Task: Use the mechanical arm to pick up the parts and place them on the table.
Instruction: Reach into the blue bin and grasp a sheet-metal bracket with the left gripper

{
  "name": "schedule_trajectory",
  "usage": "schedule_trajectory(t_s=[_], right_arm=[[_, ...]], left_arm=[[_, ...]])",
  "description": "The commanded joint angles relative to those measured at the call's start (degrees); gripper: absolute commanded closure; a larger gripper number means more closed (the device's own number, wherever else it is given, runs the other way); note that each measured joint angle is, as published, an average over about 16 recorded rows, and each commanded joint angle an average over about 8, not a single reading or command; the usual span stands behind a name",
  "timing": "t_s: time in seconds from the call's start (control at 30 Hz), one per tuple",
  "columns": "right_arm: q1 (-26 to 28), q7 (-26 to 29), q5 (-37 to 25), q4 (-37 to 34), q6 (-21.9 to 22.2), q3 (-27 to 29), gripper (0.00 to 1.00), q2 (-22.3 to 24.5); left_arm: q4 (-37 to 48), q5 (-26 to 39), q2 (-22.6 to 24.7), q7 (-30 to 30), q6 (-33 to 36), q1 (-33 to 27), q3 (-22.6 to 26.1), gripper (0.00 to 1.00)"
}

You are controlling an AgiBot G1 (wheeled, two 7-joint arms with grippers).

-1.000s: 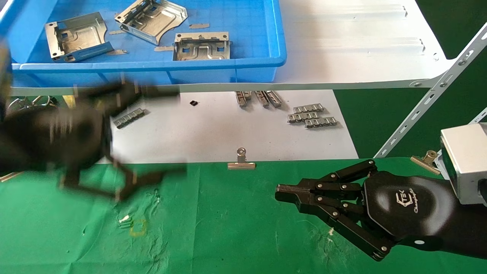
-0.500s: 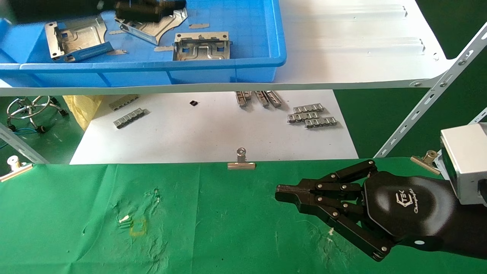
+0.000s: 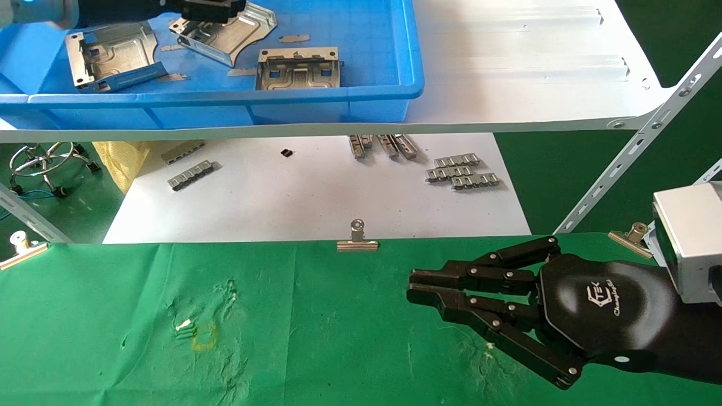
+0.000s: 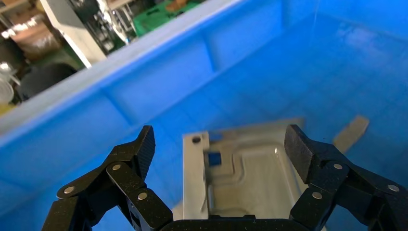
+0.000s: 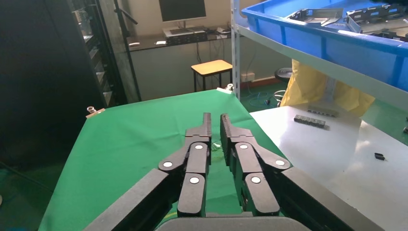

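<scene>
A: Three parts lie in the blue bin [image 3: 406, 62] on the white shelf [image 3: 507, 67]; the left hand [image 4: 219, 159] hangs over the one nearest the bin's back [image 3: 231, 35], its black fingers [image 4: 139, 149] spread wide to either side of that plate and not touching it.

B: And the other two?

A: One [image 3: 113, 53] sits just to the hand's left and nearer the robot; the other [image 3: 299, 70] lies beyond its fingertips toward the bin's front wall; both are apart from the hand.

B: Where is the right hand [image 3: 420, 287]?

A: High over the green table [image 3: 310, 338], well apart from the bin; its fingers [image 5: 202, 139] are drawn nearly together, a narrow gap between them, holding nothing.

B: Anything else near it?

A: A binder clip [image 3: 357, 239] at the cloth's edge ahead of its fingertips; ridged grey strips [image 3: 459, 172] on the white board [image 3: 316, 197] farther off.
</scene>
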Motion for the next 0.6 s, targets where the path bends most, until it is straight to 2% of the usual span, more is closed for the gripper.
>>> schedule_trajectory(t_s=[0.03, 0.6], right_arm=[[0.0, 0.0, 0.0, 0.0, 0.0, 0.0, 0.00, 0.0], [0.0, 0.0, 0.0, 0.0, 0.0, 0.0, 0.00, 0.0]], left_arm=[[1.4, 0.7, 0.3, -0.6, -0.1, -0.3, 0.5, 1.00], [2.3, 1.3, -0.2, -2.9, -3.6, 0.7, 0.9, 1.00]])
